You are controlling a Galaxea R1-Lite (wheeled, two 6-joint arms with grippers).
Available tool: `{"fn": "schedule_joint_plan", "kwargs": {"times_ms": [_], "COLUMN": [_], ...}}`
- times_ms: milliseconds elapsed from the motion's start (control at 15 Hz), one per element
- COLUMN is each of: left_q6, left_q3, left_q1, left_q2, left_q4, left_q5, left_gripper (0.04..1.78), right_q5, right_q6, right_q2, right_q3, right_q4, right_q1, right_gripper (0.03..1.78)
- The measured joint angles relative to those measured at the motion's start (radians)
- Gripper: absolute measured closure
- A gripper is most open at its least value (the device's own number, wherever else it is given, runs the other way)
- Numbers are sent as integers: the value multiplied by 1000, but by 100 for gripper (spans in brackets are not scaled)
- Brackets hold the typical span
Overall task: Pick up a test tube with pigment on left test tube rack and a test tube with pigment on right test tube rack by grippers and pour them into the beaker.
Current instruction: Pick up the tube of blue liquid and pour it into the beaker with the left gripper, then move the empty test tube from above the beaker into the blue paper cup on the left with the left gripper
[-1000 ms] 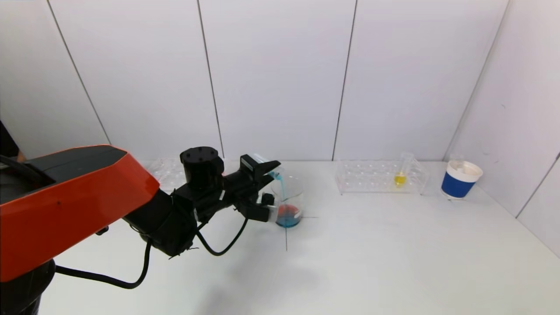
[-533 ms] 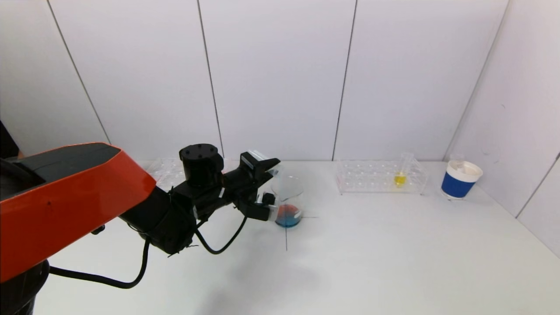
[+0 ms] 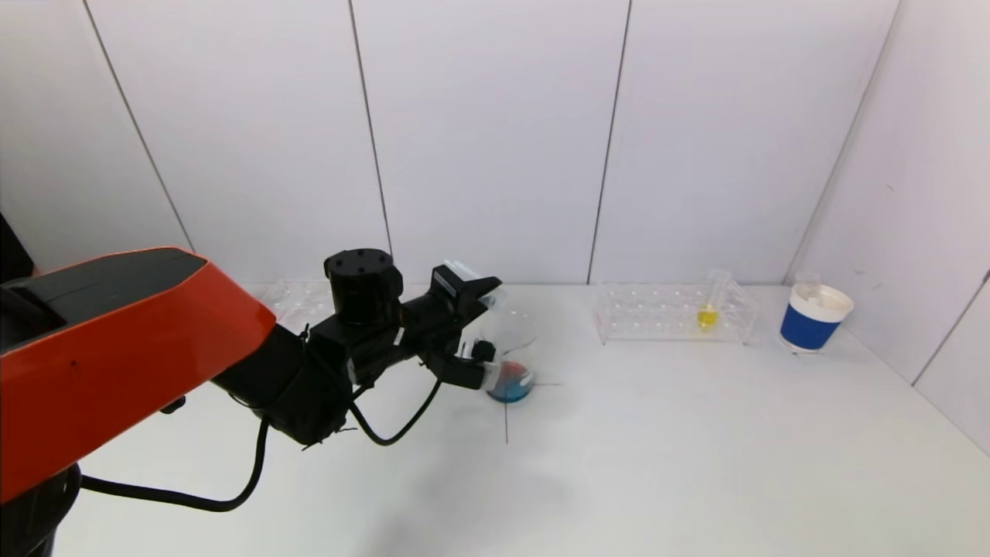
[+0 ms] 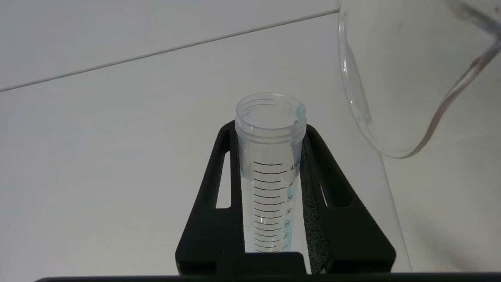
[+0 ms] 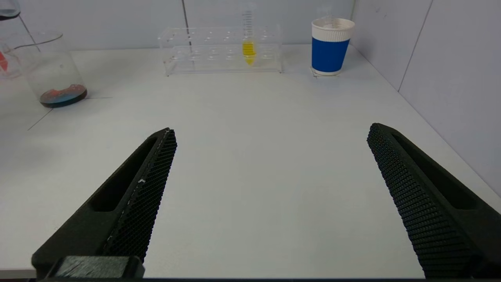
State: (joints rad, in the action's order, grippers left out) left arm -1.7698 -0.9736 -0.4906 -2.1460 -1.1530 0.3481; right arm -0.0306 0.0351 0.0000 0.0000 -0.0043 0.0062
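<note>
Head view first: we have our left gripper [image 3: 483, 329] beside the clear glass beaker [image 3: 508, 356] at the middle of the white tabletop [image 3: 657, 449], its jaws clamped on the clear graduated plastic test tube [image 4: 271, 156]. A second ago a thin blue stream ran from this tube into the beaker; half a second ago it had stopped, and now nothing falls. From the left wrist we see the tube all but drained — only a blue bead at its lip and a faint blue streak down the inner wall — and its mouth sits over the beaker's rim. The beaker holds a shallow pool of blue with a reddish patch in it. We judge the left half of the pour done; what is left for this arm is to carry the spent tube away, and the hanging drop could fall on the tabletop as it goes. Our right gripper [image 5: 270, 192] waits over bare tabletop with its jaws spread wide and nothing between them. The second tube, the clear one with yellow pigment [image 3: 707, 309], stands upright in the transparent right-hand rack [image 3: 665, 313], well apart from the beaker, with a blue-and-white paper cup [image 3: 814, 317] beyond it — so the right-side pickup and pour are yet to come.
</note>
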Motion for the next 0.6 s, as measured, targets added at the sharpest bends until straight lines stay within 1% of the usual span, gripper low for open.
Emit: {"fn": "schedule_joint_plan", "kwargs": {"times_ms": [600], "left_q6": [-57], "left_q3": [-2], "left_q1": [-6], "left_q2": [12], "left_q4": [25], "left_q5": [-15], "left_gripper": [138], "right_q5": [0], "right_q6": [0], "right_q2": [0], "right_q3": [0], "right_q4": [0], "right_q1": [0], "right_gripper": [4]}}
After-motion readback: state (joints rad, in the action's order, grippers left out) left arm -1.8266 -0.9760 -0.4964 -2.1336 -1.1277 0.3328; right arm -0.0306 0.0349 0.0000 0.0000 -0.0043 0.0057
